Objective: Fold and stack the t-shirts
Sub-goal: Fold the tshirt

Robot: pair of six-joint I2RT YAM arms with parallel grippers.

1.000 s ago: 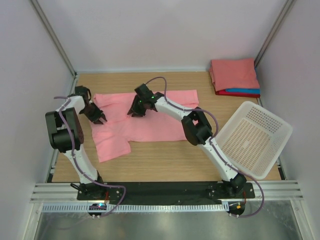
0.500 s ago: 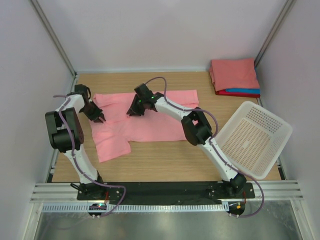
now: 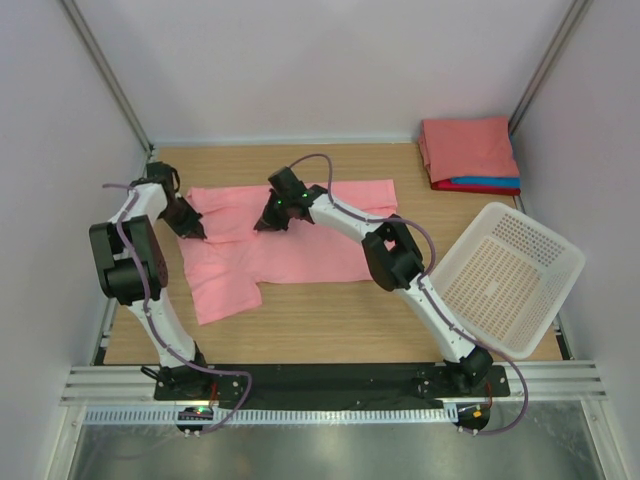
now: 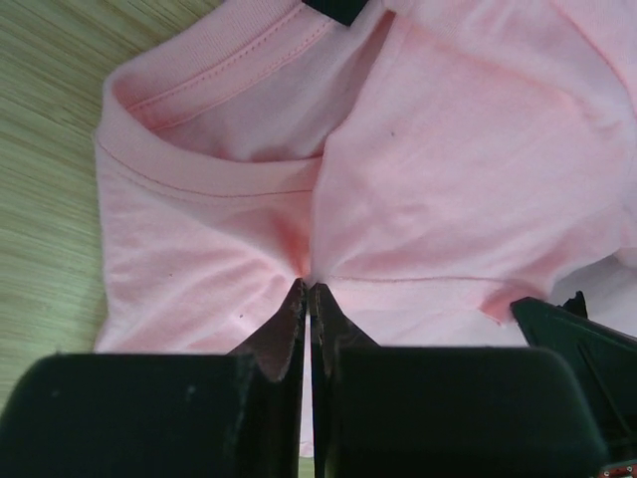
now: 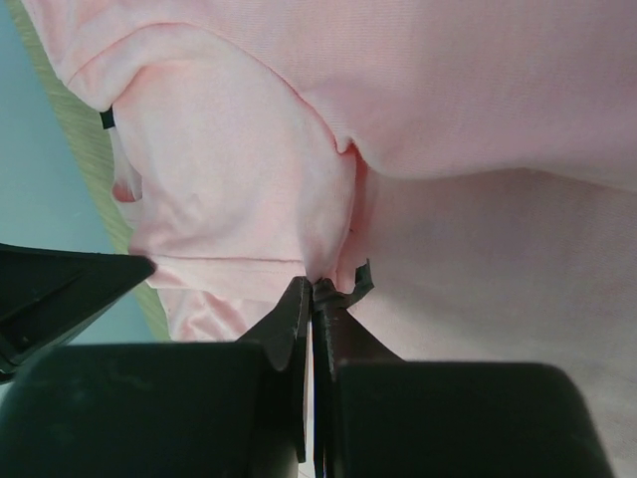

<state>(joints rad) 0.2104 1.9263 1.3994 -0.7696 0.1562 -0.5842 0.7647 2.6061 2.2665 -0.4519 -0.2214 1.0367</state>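
Note:
A salmon-pink t-shirt (image 3: 290, 250) lies partly spread on the wooden table, its collar to the left. My left gripper (image 3: 190, 226) is shut on a pinch of the pink t-shirt just below the ribbed collar (image 4: 199, 164). My right gripper (image 3: 270, 220) is shut on a fold of the same t-shirt (image 5: 299, 199) near its upper middle. A stack of folded t-shirts (image 3: 470, 152) sits at the far right corner: salmon-pink on top, blue and red edges showing beneath.
A white plastic mesh basket (image 3: 505, 275) stands tilted at the right, close to the right arm's base link. Metal frame posts and white walls close in the table. Bare wood (image 3: 330, 320) shows in front of the shirt.
My left gripper has stayed almost in place at the collar end of the shirt. My right gripper has stayed almost in place.

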